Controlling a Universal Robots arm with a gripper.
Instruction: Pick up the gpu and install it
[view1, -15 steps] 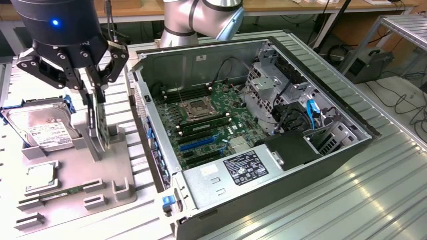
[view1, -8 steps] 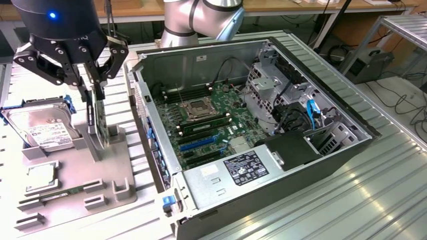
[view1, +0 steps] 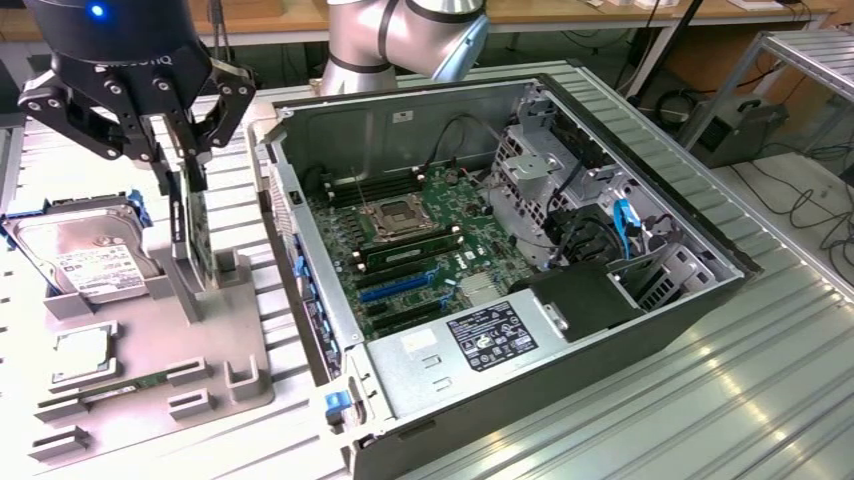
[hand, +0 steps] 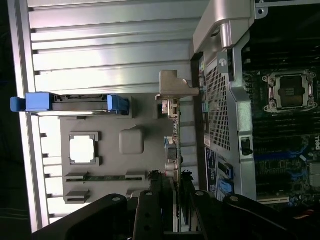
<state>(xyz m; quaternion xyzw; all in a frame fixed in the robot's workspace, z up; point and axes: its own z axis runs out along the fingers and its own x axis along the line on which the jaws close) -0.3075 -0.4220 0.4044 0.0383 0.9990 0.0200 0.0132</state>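
A ribbed metal table (view1: 747, 400) spans the foreground, and its grooves catch pale, even light. Behind it, a wooden desk (view1: 574, 14) runs along the back. At the exterior view's right, a metal frame (view1: 805, 48) stands over grey floor (view1: 763, 178), where black cables (view1: 811, 205) trail near a dark box (view1: 737, 128).

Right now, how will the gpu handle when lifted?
Probably stiff: the gpu is a flat board standing on edge in the grey holder. Thin, so likely tips if released outside a slot. Its silver bracket may make one end heavier.
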